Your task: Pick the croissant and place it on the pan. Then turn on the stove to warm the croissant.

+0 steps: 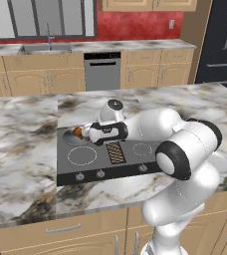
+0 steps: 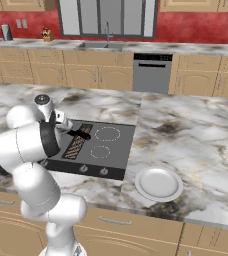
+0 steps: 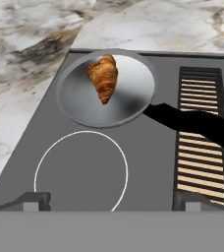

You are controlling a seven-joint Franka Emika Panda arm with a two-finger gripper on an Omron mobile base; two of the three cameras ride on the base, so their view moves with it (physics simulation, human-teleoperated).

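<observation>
In your hand view, the croissant (image 3: 103, 76) lies in the pan (image 3: 79, 106) at upper left of the frame, on the stove (image 3: 148, 162). The pan's black handle runs right, over the grille strip (image 3: 198, 133). Your end effector (image 3: 111, 203) is open at the bottom edge, its 2 fingertips (image 3: 31, 201) spread wide and empty, above the front ring burner (image 3: 81, 170).
</observation>
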